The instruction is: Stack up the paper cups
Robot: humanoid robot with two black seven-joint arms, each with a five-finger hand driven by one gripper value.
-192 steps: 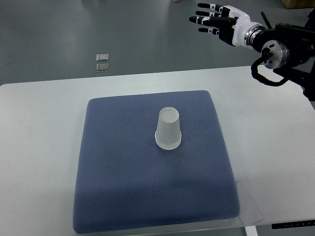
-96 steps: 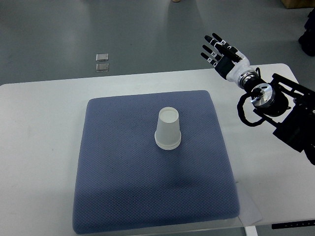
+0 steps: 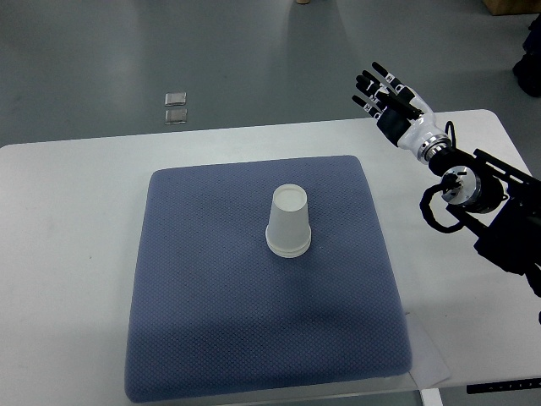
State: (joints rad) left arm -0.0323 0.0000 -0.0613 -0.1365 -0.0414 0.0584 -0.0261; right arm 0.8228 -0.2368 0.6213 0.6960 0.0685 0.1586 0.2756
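Observation:
A stack of white paper cups (image 3: 289,222) stands upside down near the middle of the blue-grey mat (image 3: 211,321). My right hand (image 3: 387,91) hovers over the table's far right edge, well away from the cups, fingers spread and holding nothing. Its arm (image 3: 482,199) comes in from the right edge. The left arm is out of view.
The mat lies on a white table (image 3: 68,254). Two small clear squares (image 3: 176,106) lie on the grey floor beyond the table's far edge. A thin clear sheet (image 3: 429,365) pokes out from under the mat's near right corner.
My right hand has dropped from high at the top right down toward the table's far right edge, and the arm has pulled back to the right. The cups have not moved.

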